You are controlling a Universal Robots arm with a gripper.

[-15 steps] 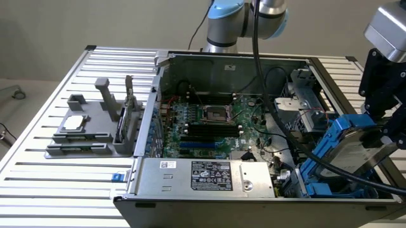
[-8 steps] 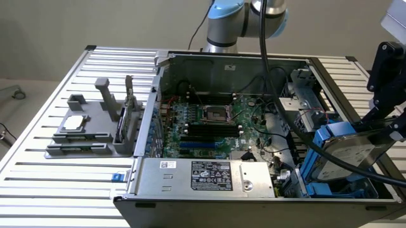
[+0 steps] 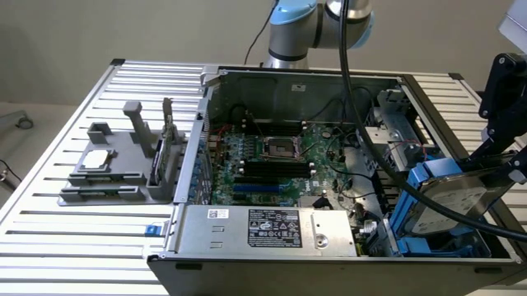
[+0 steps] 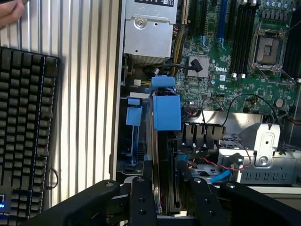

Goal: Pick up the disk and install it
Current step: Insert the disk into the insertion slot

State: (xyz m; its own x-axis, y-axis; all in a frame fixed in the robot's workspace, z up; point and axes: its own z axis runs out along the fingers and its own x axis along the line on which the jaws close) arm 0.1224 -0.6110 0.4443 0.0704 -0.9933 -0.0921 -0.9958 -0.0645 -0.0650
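- Slatted metal table [image 3: 66, 246] carrying an open computer case [image 3: 329, 277].
- Gripper [image 3: 497, 165], jaws clamped on the disk [image 3: 448, 197], which is tilted over the case's end at the exterior view's right.

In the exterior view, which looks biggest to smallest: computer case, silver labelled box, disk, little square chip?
1. computer case
2. silver labelled box
3. disk, partly hidden by a cable
4. little square chip
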